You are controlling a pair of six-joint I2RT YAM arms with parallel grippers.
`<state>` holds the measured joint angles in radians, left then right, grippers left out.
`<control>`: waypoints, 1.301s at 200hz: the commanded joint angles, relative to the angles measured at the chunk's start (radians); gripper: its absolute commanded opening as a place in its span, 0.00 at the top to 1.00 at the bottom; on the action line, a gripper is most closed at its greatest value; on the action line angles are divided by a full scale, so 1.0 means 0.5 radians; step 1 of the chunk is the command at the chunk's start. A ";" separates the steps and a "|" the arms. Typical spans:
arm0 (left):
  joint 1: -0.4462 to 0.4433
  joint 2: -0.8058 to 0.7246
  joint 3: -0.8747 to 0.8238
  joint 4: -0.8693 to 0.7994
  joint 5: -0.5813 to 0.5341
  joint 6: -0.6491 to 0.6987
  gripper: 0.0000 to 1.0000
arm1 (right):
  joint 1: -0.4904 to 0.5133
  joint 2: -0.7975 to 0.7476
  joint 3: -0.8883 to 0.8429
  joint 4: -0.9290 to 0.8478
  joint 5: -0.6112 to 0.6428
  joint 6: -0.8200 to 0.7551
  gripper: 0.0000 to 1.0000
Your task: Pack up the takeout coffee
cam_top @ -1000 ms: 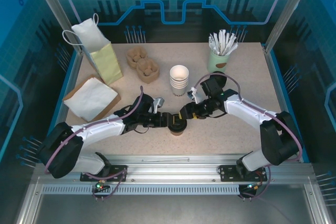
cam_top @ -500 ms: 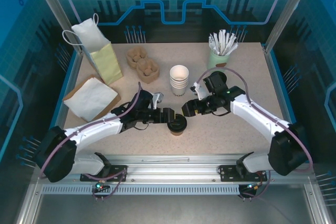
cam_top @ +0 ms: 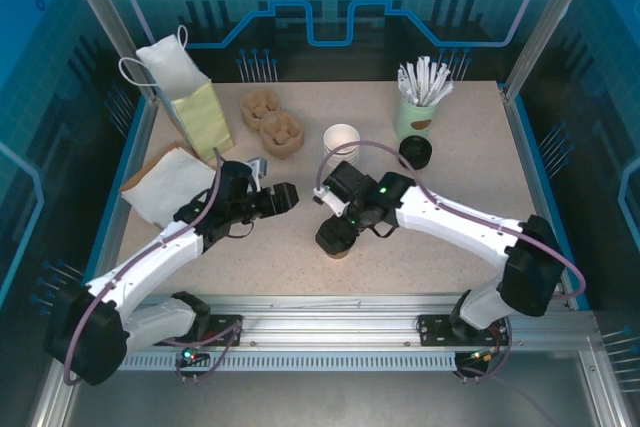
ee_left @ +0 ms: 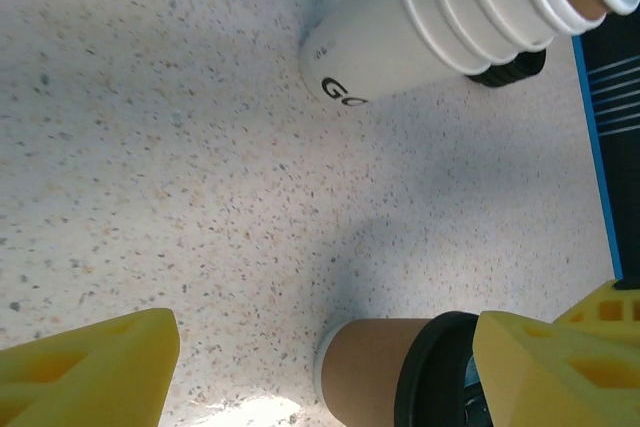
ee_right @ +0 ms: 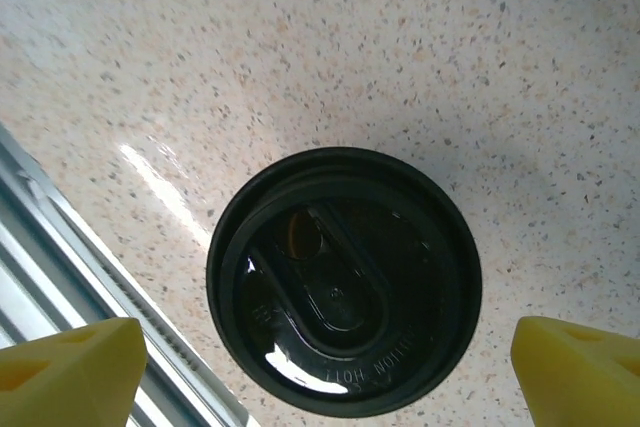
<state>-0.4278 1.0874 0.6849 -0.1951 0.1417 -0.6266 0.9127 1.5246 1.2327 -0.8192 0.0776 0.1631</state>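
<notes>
The left arm point(cam_top: 150, 267) and the right arm point(cam_top: 460, 222) are both wearing smooth white shells between bulky black joints, and a thin purplish cable point(cam_top: 362, 144) is looping along each. A small green light point(cam_top: 383, 190) is glowing on the right one (near its wrist), while blocky fingers point(ee_left: 90, 372) are showing bright yellow.

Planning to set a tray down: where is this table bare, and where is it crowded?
Bare: the right side, between the green stick holder and the table edge; also the near strip in front of the takeout coffee. Crowded: the left, with paper bag, napkins and left claw; and the middle, around the white cups.
</notes>
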 commanded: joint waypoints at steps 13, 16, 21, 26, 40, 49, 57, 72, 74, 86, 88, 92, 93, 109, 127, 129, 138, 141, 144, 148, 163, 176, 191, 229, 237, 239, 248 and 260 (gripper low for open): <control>0.070 -0.075 -0.051 -0.106 -0.033 0.022 0.21 | 0.084 0.128 0.132 -0.176 0.169 -0.068 0.04; 0.072 -0.078 -0.051 -0.109 -0.032 0.025 0.21 | 0.085 0.138 0.142 -0.179 0.174 -0.068 0.04; 0.076 -0.079 -0.051 -0.113 -0.029 0.028 0.21 | 0.089 0.151 0.152 -0.186 0.180 -0.073 0.05; 0.076 -0.080 -0.051 -0.118 -0.027 0.031 0.21 | 0.094 0.163 0.162 -0.193 0.182 -0.077 0.05; 0.080 -0.080 -0.054 -0.120 -0.018 0.036 0.21 | 0.107 0.184 0.175 -0.196 0.195 -0.082 0.07; 0.080 -0.077 -0.057 -0.114 -0.011 0.035 0.21 | 0.111 0.189 0.184 -0.196 0.195 -0.087 0.08; 0.082 -0.073 -0.060 -0.110 -0.005 0.032 0.21 | 0.113 0.198 0.188 -0.199 0.202 -0.085 0.09; 0.083 -0.068 -0.066 -0.102 0.008 0.029 0.21 | 0.114 0.210 0.196 -0.206 0.212 -0.087 0.10; 0.083 -0.069 -0.068 -0.101 0.008 0.029 0.21 | 0.114 0.210 0.197 -0.206 0.211 -0.088 0.11; 0.086 -0.064 -0.068 -0.098 0.016 0.029 0.21 | 0.114 0.218 0.204 -0.206 0.214 -0.090 0.12; 0.086 -0.064 -0.066 -0.099 0.016 0.029 0.21 | 0.112 0.220 0.206 -0.207 0.216 -0.092 0.12; 0.086 -0.066 -0.066 -0.098 0.017 0.029 0.21 | 0.114 0.224 0.206 -0.206 0.215 -0.091 0.12; 0.086 -0.067 -0.066 -0.098 0.017 0.029 0.21 | 0.114 0.226 0.208 -0.205 0.215 -0.092 0.12; 0.086 -0.070 -0.067 -0.098 0.023 0.028 0.21 | 0.111 0.242 0.215 -0.210 0.209 -0.089 0.12; 0.088 -0.073 -0.074 -0.098 0.026 0.026 0.21 | 0.113 0.256 0.217 -0.207 0.201 -0.085 0.12; 0.088 -0.072 -0.074 -0.098 0.026 0.026 0.21 | 0.111 0.258 0.218 -0.207 0.202 -0.083 0.12; 0.088 -0.074 -0.080 -0.095 0.029 0.023 0.21 | 0.114 0.263 0.220 -0.206 0.201 -0.087 0.12; 0.086 -0.076 -0.081 -0.097 0.029 0.021 0.21 | 0.114 0.264 0.221 -0.207 0.201 -0.085 0.12; 0.086 -0.076 -0.081 -0.095 0.030 0.019 0.21 | 0.113 0.267 0.221 -0.208 0.203 -0.086 0.12; 0.086 -0.076 -0.083 -0.092 0.032 0.017 0.21 | 0.113 0.270 0.223 -0.206 0.200 -0.086 0.12; 0.087 -0.079 -0.088 -0.086 0.039 0.011 0.21 | 0.115 0.280 0.227 -0.210 0.206 -0.081 0.13; 0.089 -0.080 -0.093 -0.085 0.042 0.008 0.21 | 0.114 0.289 0.229 -0.215 0.207 -0.081 0.14; 0.089 -0.079 -0.096 -0.081 0.045 0.004 0.21 | 0.113 0.295 0.227 -0.216 0.212 -0.082 0.16; 0.089 -0.079 -0.104 -0.071 0.048 0.001 0.21 | 0.114 0.314 0.231 -0.230 0.218 -0.080 0.21; 0.089 -0.081 -0.103 -0.070 0.051 -0.001 0.21 | 0.113 0.316 0.229 -0.235 0.223 -0.080 0.22; 0.089 -0.080 -0.103 -0.070 0.051 0.001 0.21 | 0.113 0.316 0.229 -0.233 0.225 -0.081 0.22; 0.090 -0.079 -0.103 -0.070 0.051 0.001 0.21 | 0.113 0.312 0.231 -0.236 0.230 -0.078 0.22; 0.089 -0.077 -0.106 -0.067 0.055 0.001 0.21 | 0.113 0.310 0.231 -0.246 0.241 -0.075 0.23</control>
<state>-0.3935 1.0645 0.6430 -0.2344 0.1467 -0.6270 0.9558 1.6722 1.3224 -0.9073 0.1791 0.1291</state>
